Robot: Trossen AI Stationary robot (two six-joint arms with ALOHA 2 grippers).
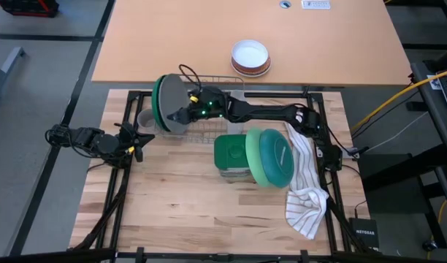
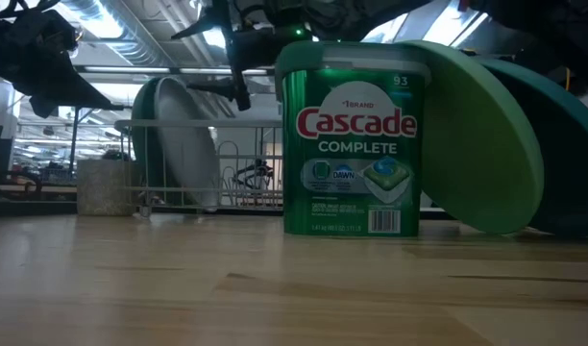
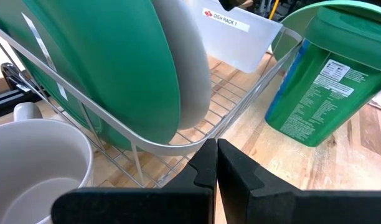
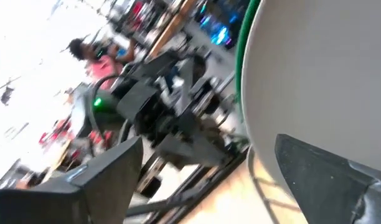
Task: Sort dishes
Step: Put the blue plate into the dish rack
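Observation:
A dark green plate (image 1: pixel 158 102) and a grey plate (image 1: pixel 176 98) stand on edge in the left end of a wire dish rack (image 1: pixel 218 131). My right gripper (image 1: pixel 178 117) is open at the grey plate (image 4: pixel 327 68); the plate's rim lies between its fingers. A grey mug (image 1: pixel 145 119) stands on the table just left of the rack. A light green plate (image 1: pixel 257 157) and a teal plate (image 1: pixel 280 157) lean on edge against a green Cascade tub (image 1: pixel 229 157). My left gripper (image 1: pixel 141 140) is shut and empty near the mug (image 3: pixel 35 162). My right gripper has one finger (image 4: pixel 327 174) in front of the grey plate's face and the other (image 4: pixel 103 180) beyond its rim (image 4: pixel 246 93). I cannot tell whether either finger touches the plate. The plate stands on edge in the rack.
A white bowl stacked on brown-rimmed ones (image 1: pixel 250 57) sits on the far table. A white striped towel (image 1: pixel 307 190) lies at the right, beside the teal plate. Bare wood lies along the near edge (image 1: pixel 180 212).

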